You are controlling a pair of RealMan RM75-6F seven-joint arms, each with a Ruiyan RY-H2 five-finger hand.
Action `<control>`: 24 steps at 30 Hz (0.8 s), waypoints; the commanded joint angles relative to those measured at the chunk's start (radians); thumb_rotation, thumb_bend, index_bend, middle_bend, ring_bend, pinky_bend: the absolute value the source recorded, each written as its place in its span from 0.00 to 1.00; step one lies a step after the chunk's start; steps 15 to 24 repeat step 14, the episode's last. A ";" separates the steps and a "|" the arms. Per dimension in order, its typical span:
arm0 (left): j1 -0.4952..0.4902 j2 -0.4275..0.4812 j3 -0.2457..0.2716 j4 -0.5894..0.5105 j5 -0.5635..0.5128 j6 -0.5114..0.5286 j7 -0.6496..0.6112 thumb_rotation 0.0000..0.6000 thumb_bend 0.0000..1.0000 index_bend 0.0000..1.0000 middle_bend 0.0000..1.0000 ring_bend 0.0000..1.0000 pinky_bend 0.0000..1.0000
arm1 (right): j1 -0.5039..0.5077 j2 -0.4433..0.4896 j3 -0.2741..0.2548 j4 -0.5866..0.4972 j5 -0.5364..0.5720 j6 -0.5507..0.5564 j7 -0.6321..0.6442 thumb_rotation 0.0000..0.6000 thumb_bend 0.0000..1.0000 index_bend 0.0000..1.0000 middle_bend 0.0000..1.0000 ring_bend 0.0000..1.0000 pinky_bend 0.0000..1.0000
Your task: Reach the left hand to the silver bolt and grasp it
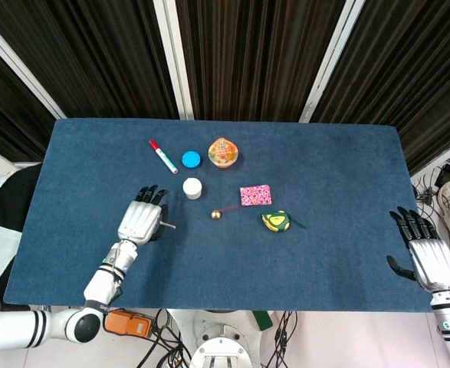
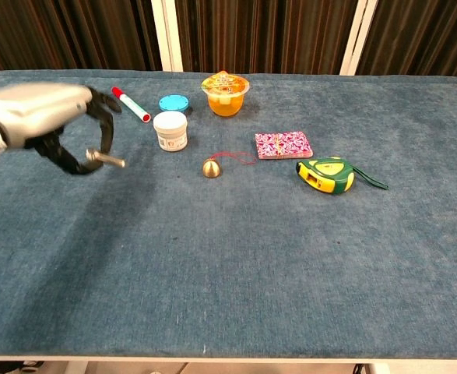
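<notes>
My left hand [image 1: 139, 222] [image 2: 45, 117] hangs above the blue table at the left, fingers curled down. It pinches the silver bolt [image 2: 106, 160] [image 1: 165, 225], which sticks out to the right, lifted off the cloth. My right hand [image 1: 426, 254] hovers open at the table's far right edge, holding nothing; the chest view does not show it.
Behind the left hand lie a red marker [image 2: 131, 105], a blue lid [image 2: 174, 103], a white jar [image 2: 170, 130] and an orange jelly cup [image 2: 225, 93]. A gold bell [image 2: 210, 167], a pink pouch [image 2: 283, 145] and a yellow-green tape measure [image 2: 326, 174] sit mid-table.
</notes>
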 commanded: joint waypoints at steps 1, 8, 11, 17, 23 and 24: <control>-0.029 0.156 -0.066 -0.154 -0.022 0.011 0.034 1.00 0.60 0.61 0.13 0.00 0.10 | 0.000 0.000 0.000 -0.001 -0.002 0.001 -0.001 1.00 0.46 0.03 0.08 0.07 0.15; -0.026 0.394 -0.156 -0.340 -0.044 -0.070 -0.133 1.00 0.60 0.61 0.13 0.00 0.10 | -0.003 0.000 0.000 -0.001 -0.003 0.006 0.001 1.00 0.46 0.03 0.08 0.07 0.15; 0.004 0.506 -0.215 -0.405 -0.017 -0.187 -0.376 1.00 0.60 0.62 0.13 0.00 0.10 | -0.004 0.000 0.000 -0.002 -0.003 0.009 0.002 1.00 0.46 0.03 0.08 0.07 0.15; 0.043 0.609 -0.260 -0.421 0.069 -0.261 -0.558 1.00 0.60 0.62 0.13 0.00 0.10 | -0.004 -0.001 -0.001 -0.003 -0.005 0.010 -0.001 1.00 0.46 0.03 0.08 0.07 0.15; 0.043 0.609 -0.260 -0.421 0.069 -0.261 -0.558 1.00 0.60 0.62 0.13 0.00 0.10 | -0.004 -0.001 -0.001 -0.003 -0.005 0.010 -0.001 1.00 0.46 0.03 0.08 0.07 0.15; 0.043 0.609 -0.260 -0.421 0.069 -0.261 -0.558 1.00 0.60 0.62 0.13 0.00 0.10 | -0.004 -0.001 -0.001 -0.003 -0.005 0.010 -0.001 1.00 0.46 0.03 0.08 0.07 0.15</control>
